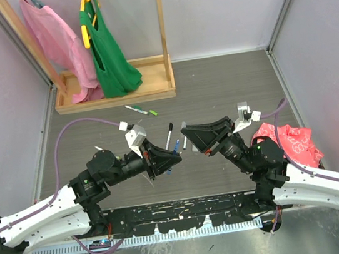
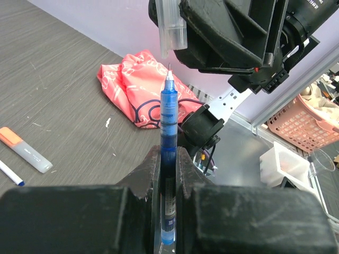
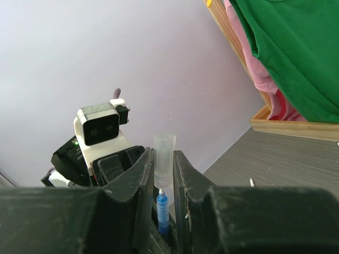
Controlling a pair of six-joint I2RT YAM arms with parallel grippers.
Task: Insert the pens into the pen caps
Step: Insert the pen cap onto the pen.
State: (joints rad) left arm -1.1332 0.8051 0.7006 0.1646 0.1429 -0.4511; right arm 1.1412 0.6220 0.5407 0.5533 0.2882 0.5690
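Note:
My left gripper [image 2: 168,159] is shut on a blue pen [image 2: 168,121], which stands tip-up between the fingers. My right gripper [image 3: 163,159] is shut on a clear pen cap [image 3: 164,153] with its open end facing the pen. The pen's tip [image 3: 162,193] sits just at the cap's mouth, in line with it. The cap also shows in the left wrist view [image 2: 172,26]. In the top view the two grippers meet mid-table, the left [image 1: 175,154] and the right [image 1: 188,138]. Loose pens lie behind them: a black-tipped one [image 1: 169,134], a grey one [image 1: 184,135] and a green one [image 1: 141,111].
A pink cloth [image 1: 291,141] lies beside the right arm. A wooden rack base [image 1: 114,93] with pink and green garments stands at the back left. An orange-ended marker [image 2: 24,149] and a blue-tipped pen [image 2: 10,173] lie on the table.

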